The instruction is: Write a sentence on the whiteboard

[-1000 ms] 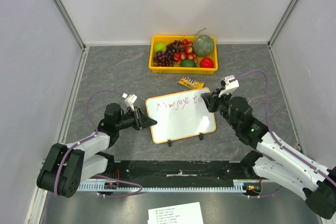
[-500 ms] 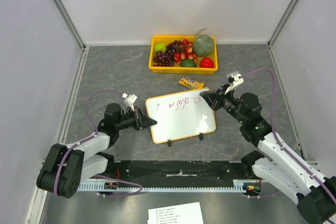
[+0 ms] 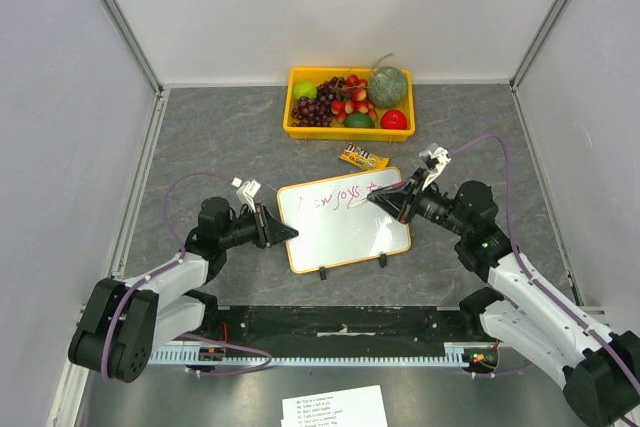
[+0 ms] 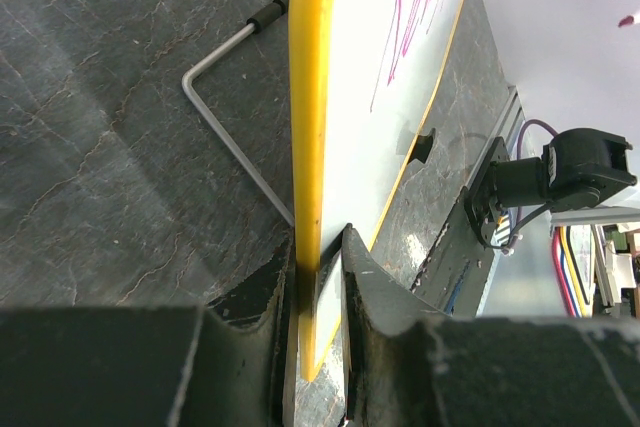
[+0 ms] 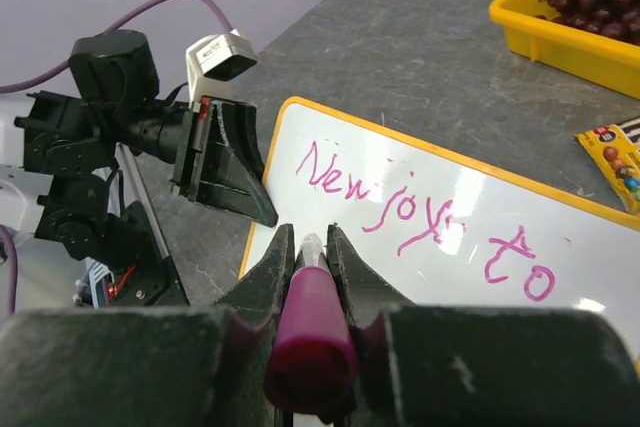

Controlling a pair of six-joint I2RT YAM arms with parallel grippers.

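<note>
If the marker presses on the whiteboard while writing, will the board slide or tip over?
Probably stiff: the whiteboard has a framed edge and shows no bending. Alone it might tip or slide, since only a thin wire stand shows behind it. The left claw clamps its edge, so it should hold.

Whiteboard (image 3: 340, 232): glossy, smooth white face, yellow plastic-looking frame. Table (image 3: 220, 127): matt grey, stone-veined. Tray (image 3: 320, 133): shiny yellow plastic. Stand (image 4: 225, 137): bare metal wire. Marker (image 5: 310, 347): smooth purple plastic. Left pincer (image 4: 318, 277), right pincer (image 5: 308, 237): matt black, grainy.
</note>
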